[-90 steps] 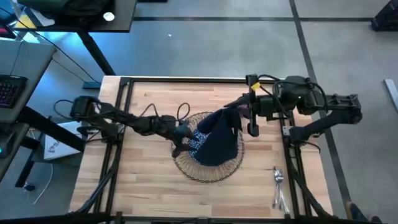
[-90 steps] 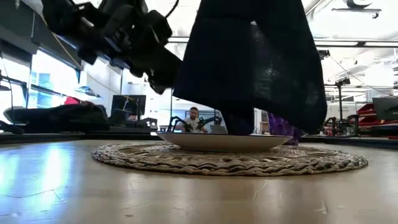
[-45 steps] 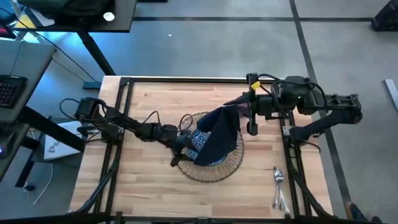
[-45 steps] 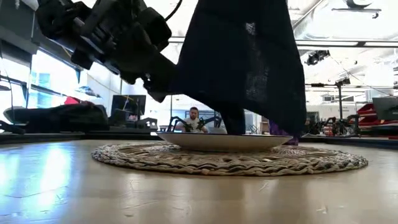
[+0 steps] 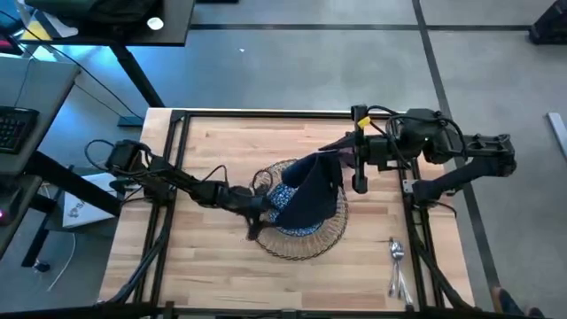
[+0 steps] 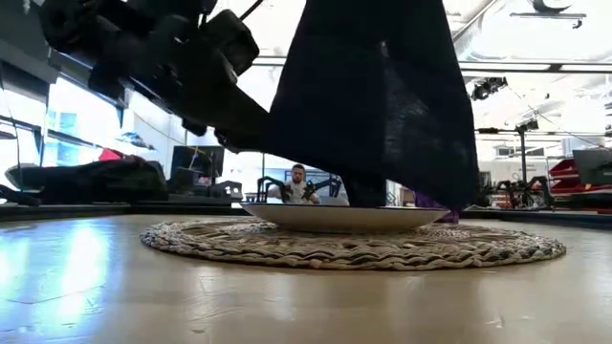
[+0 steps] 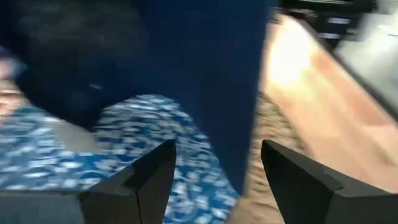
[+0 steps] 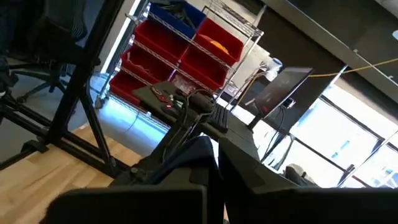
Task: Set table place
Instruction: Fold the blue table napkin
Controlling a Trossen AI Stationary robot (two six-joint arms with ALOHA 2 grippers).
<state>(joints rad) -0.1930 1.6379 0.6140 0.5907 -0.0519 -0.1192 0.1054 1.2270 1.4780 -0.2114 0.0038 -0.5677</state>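
Table: light wood strips, smooth with a soft sheen, reflecting room light in the low view; black metal rail frame, matt.
Mat: woven wicker, coarse and ridged.
Plate: glazed, blue-white speckled, glossy.
Napkin: dark navy cloth, matt, loosely woven, draping in folds.
Cutlery, near the table's right edge: silver metal, shiny.
Left gripper: dark, matt fingers.

Bright room lighting, with backlight and blur troubling your close views.

You are getting a sharp, evenly lit overhead, a blue glow spilling in at 9 o'clock. In the low view, windows are backlighting the napkin into a silhouette while glare is washing the table. Your left wrist picture is smearing with blur.
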